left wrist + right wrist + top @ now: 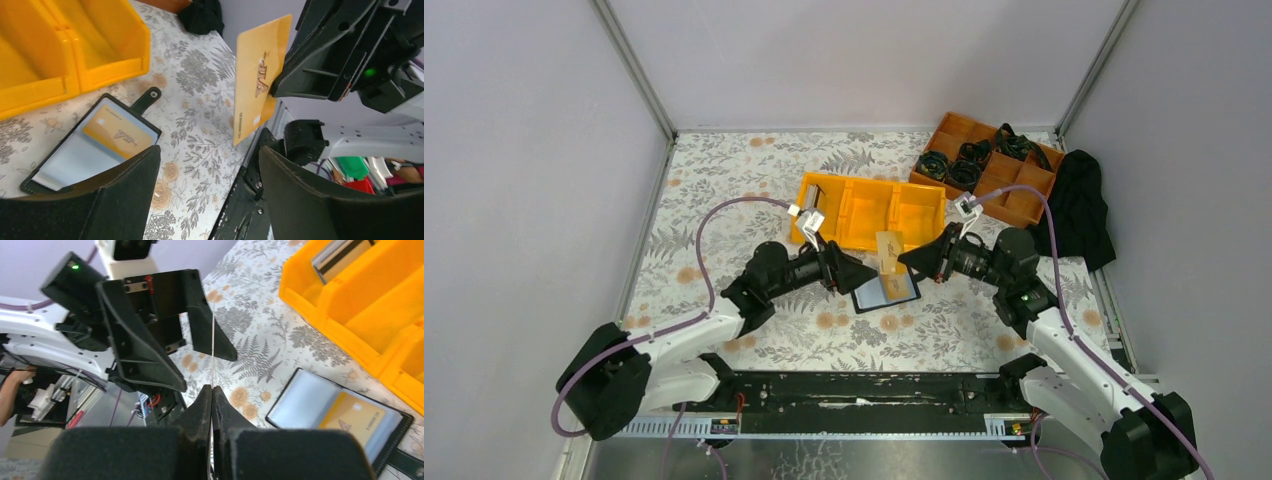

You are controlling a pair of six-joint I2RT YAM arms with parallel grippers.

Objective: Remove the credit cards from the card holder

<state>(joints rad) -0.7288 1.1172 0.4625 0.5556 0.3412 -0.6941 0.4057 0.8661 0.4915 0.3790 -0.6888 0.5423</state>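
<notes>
Thin tan rectangular card (pixel 260 75) pinched upright in closed right gripper (pixel 211 390), at 12 o'clock of open black wallet-like card holder (pixel 886 292) lying flat on floral tabletop (pixel 724 200), second tan card (pixel 119 131) sleeved inside. At 9 o'clock of raised card, left gripper (pixel 209 152) spread wide, gripping nothing. At 12 o'clock beyond, yellow three-compartment plastic bin (pixel 871 182).

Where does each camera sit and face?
Top external: above, behind the bases, looking down on the table; both arms show.
Left wrist: over the open left gripper, facing the right gripper holding a tan card upright.
Right wrist: over the right gripper, facing the left gripper; tan card edge-on.
Shared: both wrist views show the open card holder.
</notes>
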